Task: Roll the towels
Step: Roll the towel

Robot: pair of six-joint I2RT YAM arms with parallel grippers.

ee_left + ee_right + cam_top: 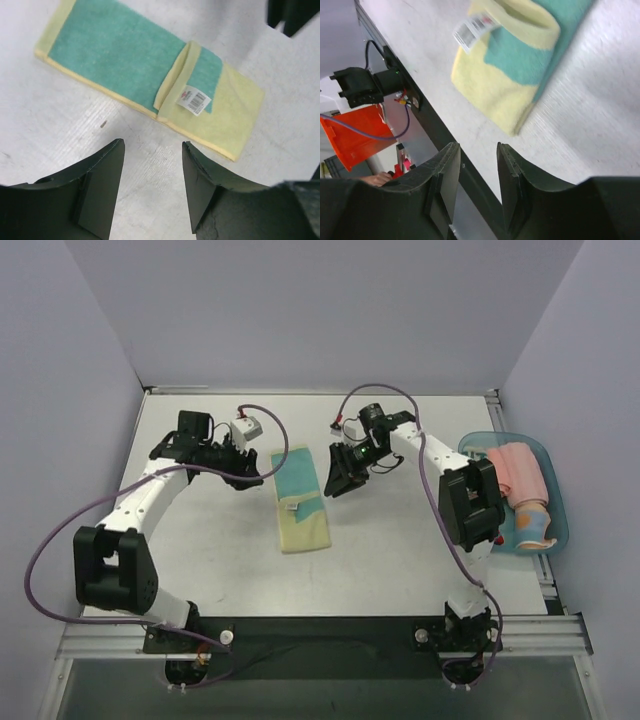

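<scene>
A pale yellow towel with teal-green patches [300, 502] lies flat on the table as a long folded strip, with a white label [193, 100] on its turned-over flap. My left gripper [254, 480] hovers just left of the strip's far end, open and empty; in the left wrist view the towel [140, 65] lies beyond the gripper [152, 145]. My right gripper [336, 484] hangs just right of the same end, open and empty [477, 146], with the towel [515, 65] ahead of it. A reddish-pink towel [518, 472] with a blue-and-white part lies in the tray.
A light blue plastic tray [556, 502] sits at the table's right edge, beside the right arm. The table's dark front rail [445, 135] and an orange object [357, 135] beyond it show in the right wrist view. Grey walls close in the back and sides.
</scene>
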